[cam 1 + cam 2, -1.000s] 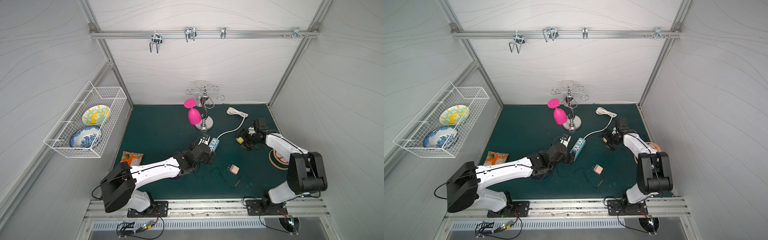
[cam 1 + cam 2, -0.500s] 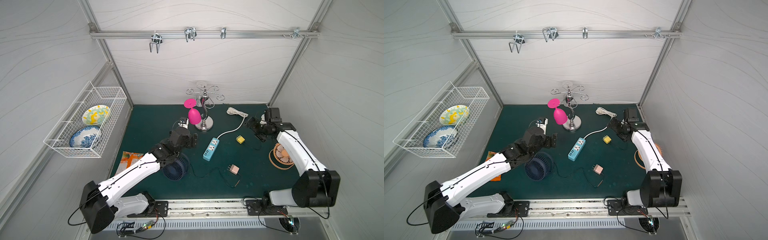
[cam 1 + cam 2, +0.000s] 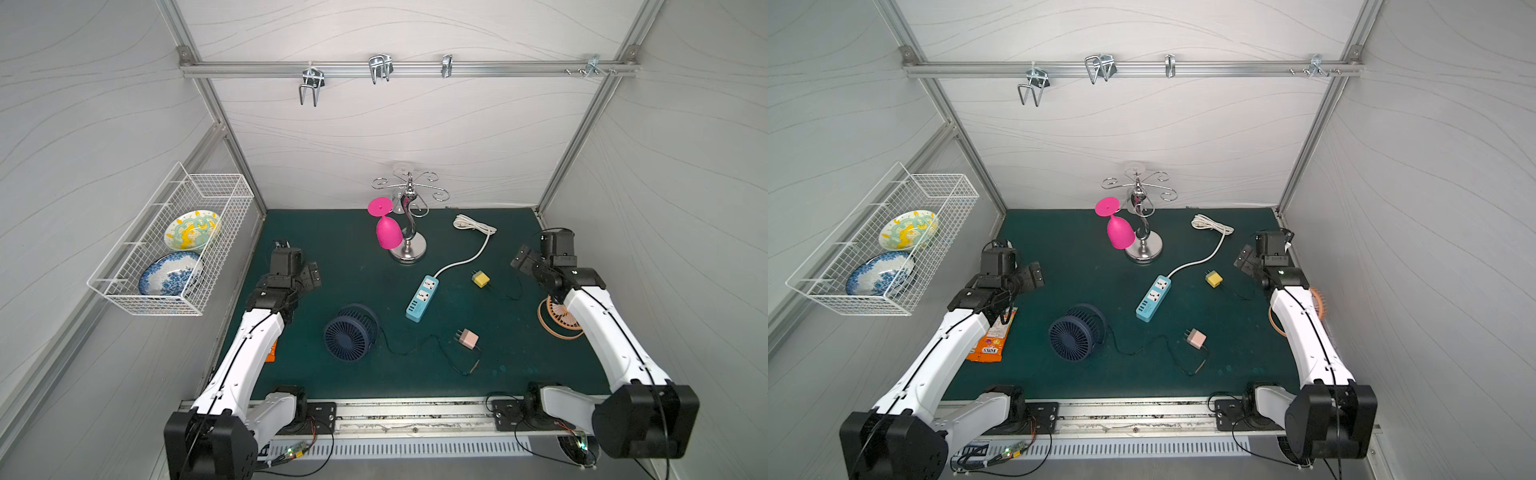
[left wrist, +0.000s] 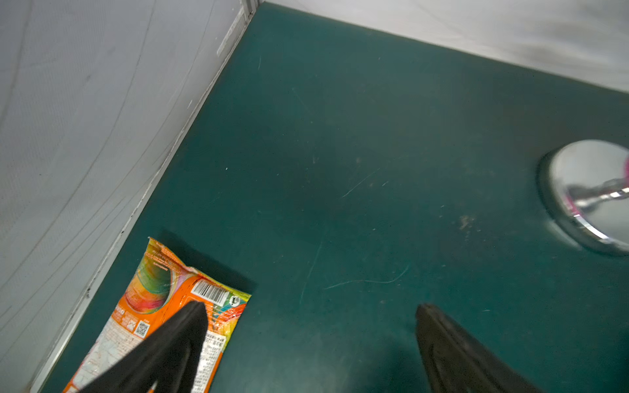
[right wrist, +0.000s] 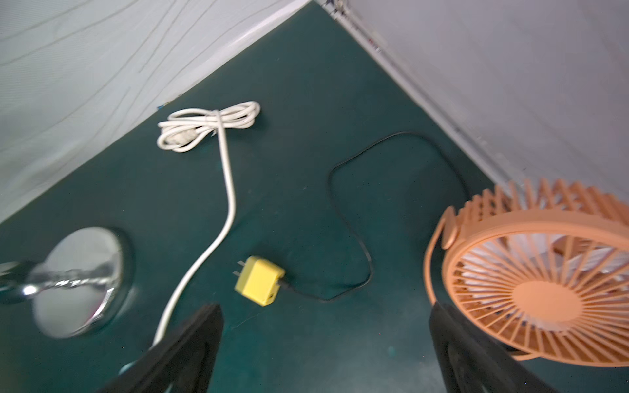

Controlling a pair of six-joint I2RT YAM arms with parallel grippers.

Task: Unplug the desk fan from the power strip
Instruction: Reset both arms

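The light-blue power strip [image 3: 422, 298] [image 3: 1153, 298] lies mid-mat with both outlets bare. A navy desk fan [image 3: 350, 332] sits left of it, its black cable running to a pink plug [image 3: 468, 338] loose on the mat. An orange desk fan [image 5: 531, 296] [image 3: 559, 318] stands at the right wall, cabled to a yellow plug [image 5: 260, 285] [image 3: 481, 279] lying free beside the strip. My left gripper [image 3: 309, 274] [image 4: 311, 309] hovers open at the left side. My right gripper [image 3: 524, 259] [image 5: 325, 309] is open at the right rear, to the right of the yellow plug.
A chrome glass stand [image 3: 409, 251] with a pink glass [image 3: 388, 235] stands at the back. The strip's white cord [image 5: 204, 126] is coiled at the rear. An orange snack packet [image 4: 163, 292] lies by the left wall, below a wire basket [image 3: 145, 297] of plates.
Both arms have drawn back from the power strip, the left one to the left side and the right one to the right rear. The yellow plug now lies alone on the mat.
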